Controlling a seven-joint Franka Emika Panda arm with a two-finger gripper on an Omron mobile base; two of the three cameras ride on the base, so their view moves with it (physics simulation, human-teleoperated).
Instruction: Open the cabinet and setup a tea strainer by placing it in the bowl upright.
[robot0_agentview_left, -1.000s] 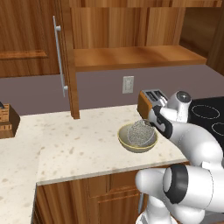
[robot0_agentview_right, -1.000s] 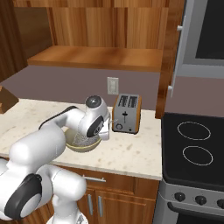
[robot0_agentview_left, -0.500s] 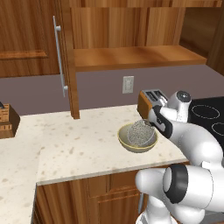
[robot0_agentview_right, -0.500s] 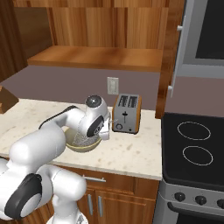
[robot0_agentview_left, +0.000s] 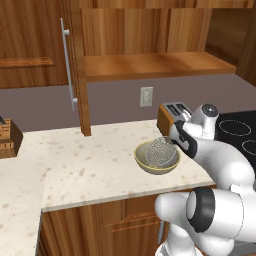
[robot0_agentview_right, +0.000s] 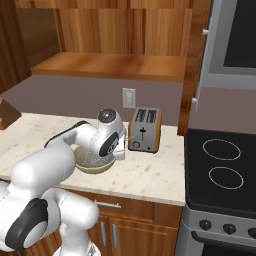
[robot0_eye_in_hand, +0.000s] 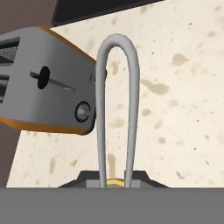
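The cabinet door (robot0_agentview_left: 77, 60) stands swung open, its silver bar handle (robot0_agentview_left: 67, 65) edge-on to me. On the counter the olive-tan bowl (robot0_agentview_left: 144, 162) holds the grey mesh tea strainer (robot0_agentview_left: 161, 150), which leans up against the bowl's right side. My gripper (robot0_agentview_left: 171, 142) reaches in at the bowl's right rim. In the hand view the strainer's thin wire loop handle (robot0_eye_in_hand: 101, 109) rises from between the finger tips of the gripper (robot0_eye_in_hand: 115, 177), which are shut on it. From the right side the white hand covers most of the strainer (robot0_agentview_right: 95, 159) and the bowl (robot0_agentview_right: 91, 168).
A silver and orange toaster (robot0_agentview_left: 172, 112) (robot0_agentview_right: 145, 129) (robot0_eye_in_hand: 43, 78) stands just behind and right of the bowl, close to my hand. The black stove top (robot0_agentview_right: 220, 170) lies to the right. A wooden knife block (robot0_agentview_left: 7, 137) sits at the counter's far left.
The jaws have come together on the strainer's wire handle. The arm, bowl and strainer have stayed in place.
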